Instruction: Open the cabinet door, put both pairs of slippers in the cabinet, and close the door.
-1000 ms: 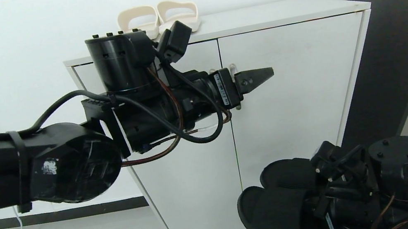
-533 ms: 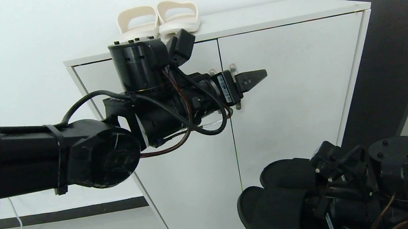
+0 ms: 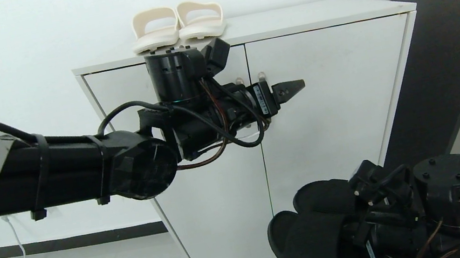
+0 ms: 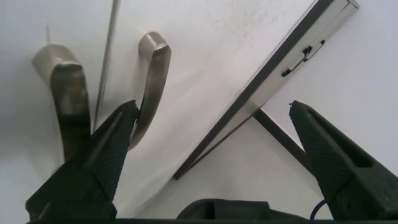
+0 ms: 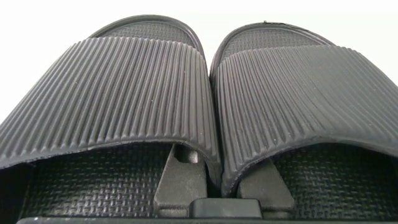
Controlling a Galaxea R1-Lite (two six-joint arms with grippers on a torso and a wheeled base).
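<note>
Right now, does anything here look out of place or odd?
Only mildly: the cream slippers sit on top of the cabinet, near its front edge, while its doors look shut. The right claw holds the black slippers. Nothing looks spilled or damaged.

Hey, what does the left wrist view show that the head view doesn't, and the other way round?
Left wrist view: the left claw is open, with one finger right beside a curved metal door handle.
Head view: cream slippers sit on top of the white cabinet, and black slippers are low on the right.
Both: the left claw at the cabinet's paired handles.
</note>
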